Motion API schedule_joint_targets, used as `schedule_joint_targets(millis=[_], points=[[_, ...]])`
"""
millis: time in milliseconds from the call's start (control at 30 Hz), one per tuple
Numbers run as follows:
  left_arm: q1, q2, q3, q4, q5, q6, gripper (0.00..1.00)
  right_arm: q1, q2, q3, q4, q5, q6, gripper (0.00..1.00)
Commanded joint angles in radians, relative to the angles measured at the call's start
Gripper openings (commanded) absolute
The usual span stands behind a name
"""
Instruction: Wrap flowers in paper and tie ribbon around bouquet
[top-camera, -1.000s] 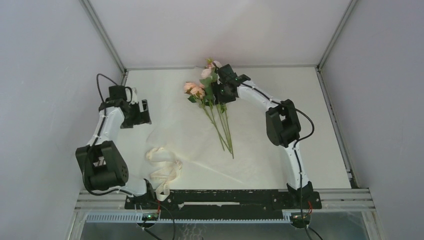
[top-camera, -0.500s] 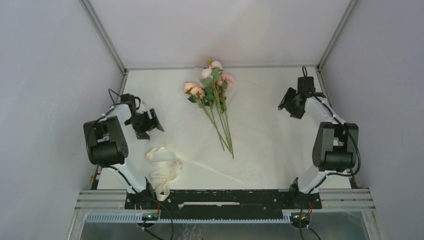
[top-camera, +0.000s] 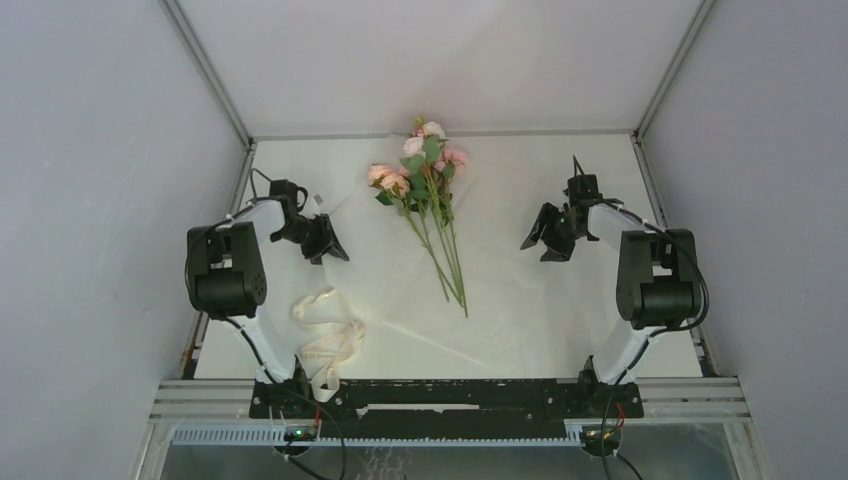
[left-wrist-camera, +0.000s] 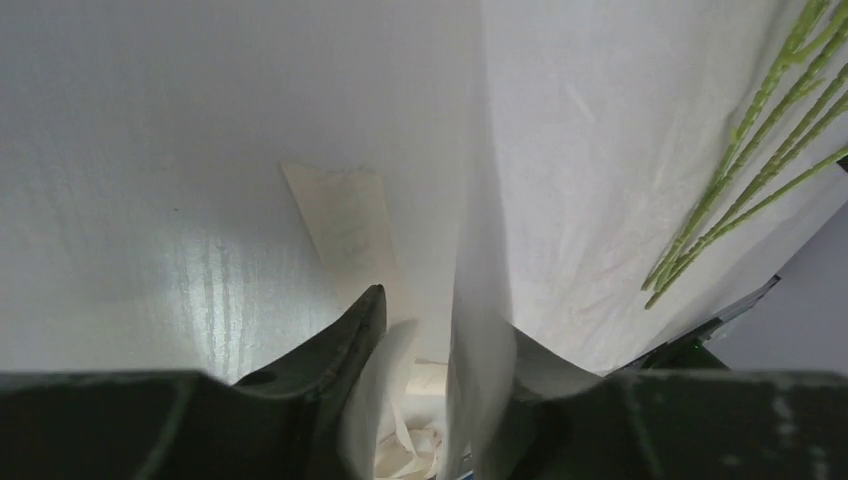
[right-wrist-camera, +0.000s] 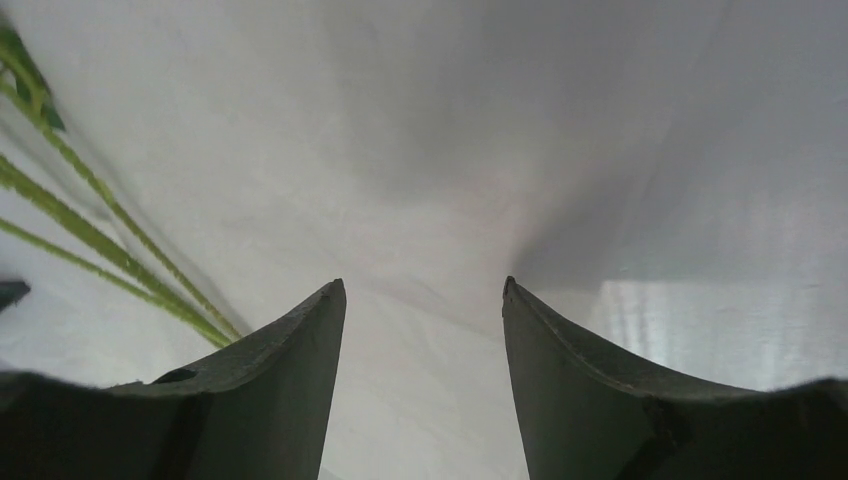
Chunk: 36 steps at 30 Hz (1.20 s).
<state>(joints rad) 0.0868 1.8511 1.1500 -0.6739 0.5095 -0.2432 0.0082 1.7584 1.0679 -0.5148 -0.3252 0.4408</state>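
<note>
Looking at a worktop (top-camera: 672, 300) mostly covered by the paper (top-camera: 500, 290), spread flat and creased. Got the flowers (top-camera: 425, 190) lying loose down its middle, blooms far, stems near; not wrapped yet. Spotted the ribbon (top-camera: 325, 335) in a loose heap near-left, close to the left arm's base, untouched.

Comparing with a second ago: pulled the right arm off the blooms and swung it out to the right; brought the left arm in from the far-left edge. Now flanking the flowers, well apart from the stems on both sides.

Left claw (top-camera: 333, 248): narrowing from wide, with a raised fold of paper standing between the jaws. Reads as a pinch on the sheet's left part. Right claw (top-camera: 541, 247): jaws apart, low over flat paper, holding nothing.

Taking that as arranging done, wrapping begun. Next up, probably folding the left side over the stems. Worth watching for thin paper slipping out or dragging the stems along.
</note>
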Motion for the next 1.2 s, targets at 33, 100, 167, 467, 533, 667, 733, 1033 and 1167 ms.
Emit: schedule_joint_targets(millis=[33, 100, 167, 467, 533, 667, 733, 1033, 1167], points=[[0.01, -0.031, 0.091, 0.026, 0.006, 0.01, 0.18, 0.069, -0.123, -0.024, -0.015, -0.087, -0.001, 0.67], [0.018, -0.037, 0.118, 0.022, 0.002, 0.021, 0.11, 0.115, -0.18, -0.025, -0.048, -0.067, -0.016, 0.67], [0.03, -0.037, 0.155, 0.018, -0.006, 0.023, 0.09, 0.174, -0.222, -0.022, -0.079, -0.076, -0.032, 0.67], [0.063, 0.018, 0.321, -0.004, -0.128, 0.043, 0.05, 0.489, -0.263, -0.023, -0.176, -0.05, -0.071, 0.65], [0.063, 0.012, 0.315, -0.007, -0.159, 0.057, 0.08, 0.558, -0.273, -0.025, -0.19, -0.015, -0.086, 0.64], [0.063, -0.016, 0.298, -0.035, -0.24, 0.117, 0.4, 0.683, -0.289, -0.024, -0.23, 0.053, -0.083, 0.63], [0.063, -0.058, 0.286, -0.05, -0.297, 0.159, 0.57, 0.713, -0.284, -0.028, -0.265, 0.074, -0.018, 0.63], [-0.158, -0.56, -0.004, -0.054, -0.588, 0.566, 0.8, 0.771, -0.502, -0.409, 0.005, 0.029, 0.394, 0.63], [-0.415, -0.745, -0.182, -0.099, -0.585, 0.68, 0.87, 0.834, -0.521, -0.548, 0.182, 0.045, 0.56, 0.63]])
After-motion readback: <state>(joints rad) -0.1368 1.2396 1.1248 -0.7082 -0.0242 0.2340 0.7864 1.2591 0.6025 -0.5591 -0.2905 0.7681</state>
